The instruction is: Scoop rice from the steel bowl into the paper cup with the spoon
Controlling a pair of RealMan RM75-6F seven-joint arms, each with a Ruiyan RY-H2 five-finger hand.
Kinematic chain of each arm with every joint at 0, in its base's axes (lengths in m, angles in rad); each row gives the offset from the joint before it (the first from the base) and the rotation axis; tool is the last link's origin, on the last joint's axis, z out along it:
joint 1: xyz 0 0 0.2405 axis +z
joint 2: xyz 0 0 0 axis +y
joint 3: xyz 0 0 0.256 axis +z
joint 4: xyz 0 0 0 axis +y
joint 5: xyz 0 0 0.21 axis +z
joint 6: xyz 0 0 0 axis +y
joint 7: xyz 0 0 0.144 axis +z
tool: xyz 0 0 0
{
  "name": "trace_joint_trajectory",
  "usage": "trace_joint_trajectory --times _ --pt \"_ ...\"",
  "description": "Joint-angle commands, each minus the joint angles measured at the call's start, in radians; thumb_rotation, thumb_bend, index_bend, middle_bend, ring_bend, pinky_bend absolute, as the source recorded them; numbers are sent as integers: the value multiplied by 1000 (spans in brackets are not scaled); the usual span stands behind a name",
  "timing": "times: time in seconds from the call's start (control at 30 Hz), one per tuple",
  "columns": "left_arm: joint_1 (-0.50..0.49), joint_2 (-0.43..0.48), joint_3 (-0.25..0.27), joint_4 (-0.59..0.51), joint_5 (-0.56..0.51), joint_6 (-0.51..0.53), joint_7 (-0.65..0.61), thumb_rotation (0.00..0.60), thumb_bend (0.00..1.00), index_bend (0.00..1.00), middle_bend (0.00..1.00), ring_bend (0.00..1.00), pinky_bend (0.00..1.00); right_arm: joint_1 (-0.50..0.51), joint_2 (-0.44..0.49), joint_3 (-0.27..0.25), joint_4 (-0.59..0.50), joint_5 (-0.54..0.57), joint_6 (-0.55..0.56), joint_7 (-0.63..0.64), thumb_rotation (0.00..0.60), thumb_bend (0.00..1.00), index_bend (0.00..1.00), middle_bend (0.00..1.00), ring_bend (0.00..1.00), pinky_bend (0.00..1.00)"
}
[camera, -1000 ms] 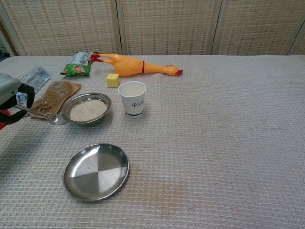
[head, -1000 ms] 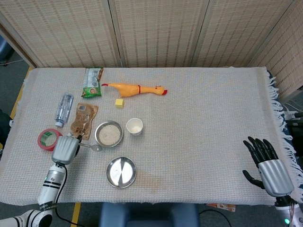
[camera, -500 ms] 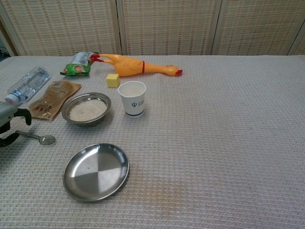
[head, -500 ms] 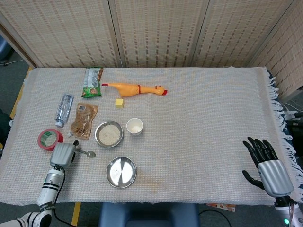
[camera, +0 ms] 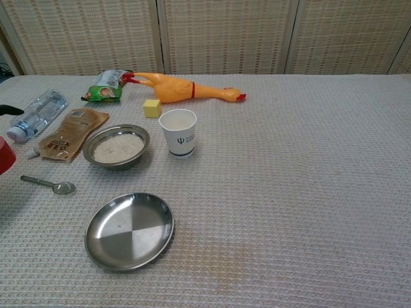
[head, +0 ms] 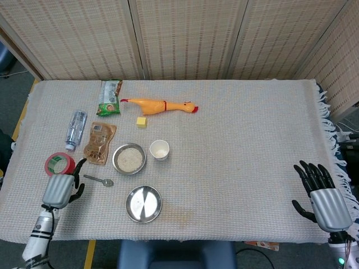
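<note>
we saw the spoon lying flat on the table, just in front of the steel bowl and apart from it, with its bowl end toward the right. the steel bowl held white rice, and the paper cup stood upright just to its right, close but not touching. our left hand sat near the front left edge, just left of the spoon's handle, fingers spread and gripping nothing. our right hand hovered above the table at the far right front corner, fingers apart and holding nothing. an empty steel plate lay nearer the front edge. behind the bowl lay a brown pouch, a water bottle, a red tape roll, a green packet, a rubber chicken and a yellow cube.
</note>
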Motion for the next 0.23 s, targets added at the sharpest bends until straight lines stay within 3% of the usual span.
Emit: trace_joint_trajectory --times 0.03,0.13,0.23 --pt "152 192 84 -98 206 232 -283 600 427 25 3 0 136 -1 -6 11 -12 37 -18 -50 600 170 0 0 0 0" --pt "195 200 89 -83 247 308 -274 600 418 16 0 0 111 0 -4 11 -26 53 -32 -65 600 170 0 0 0 0" --pt "201 211 95 -78 271 303 -272 600 417 11 0 0 108 0 -5 6 -33 48 -35 -75 600 170 0 0 0 0"
